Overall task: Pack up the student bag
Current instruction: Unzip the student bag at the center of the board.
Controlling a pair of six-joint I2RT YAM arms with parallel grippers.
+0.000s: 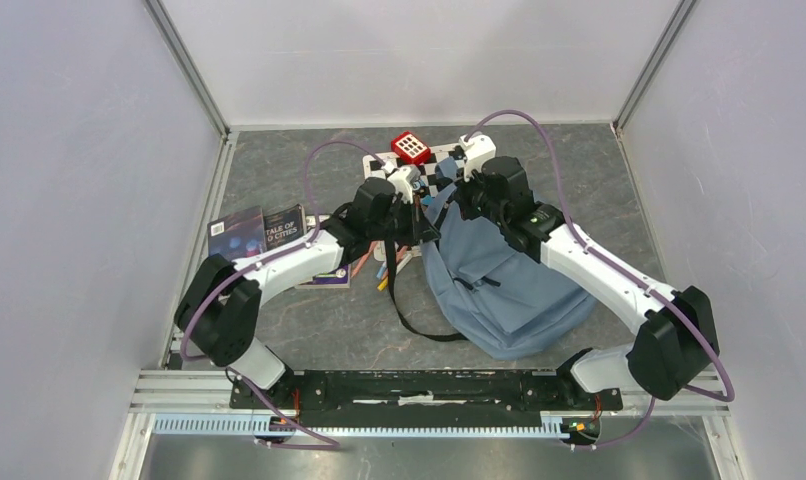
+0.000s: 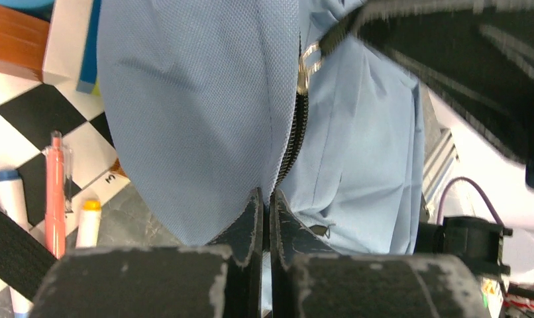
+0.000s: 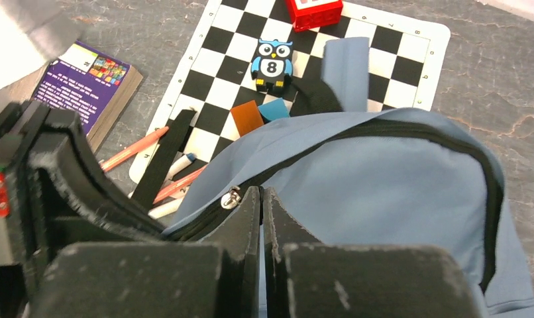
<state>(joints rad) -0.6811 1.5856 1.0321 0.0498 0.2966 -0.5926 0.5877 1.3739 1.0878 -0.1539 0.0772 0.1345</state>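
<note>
The student bag [image 1: 504, 285], a soft blue-grey backpack, lies right of centre with its top toward the far wall. Its dark zipper [image 3: 410, 129] curves over the top. My left gripper [image 2: 266, 195] is shut on the bag's fabric right beside the zipper teeth [image 2: 292, 142]. My right gripper [image 3: 262, 192] is shut on the metal zipper pull [image 3: 233, 197]. From above, the left gripper [image 1: 425, 226] and the right gripper [image 1: 447, 203] meet close together at the bag's top left corner.
A chessboard mat [image 3: 410, 40] lies beyond the bag with an owl toy [image 3: 272, 63], a red box [image 3: 313, 12], and an orange block [image 3: 246, 116] beside a blue one. Pens [image 1: 389, 268] lie left of the bag, then books [image 1: 259, 232]. A black strap [image 1: 409, 310] trails forward.
</note>
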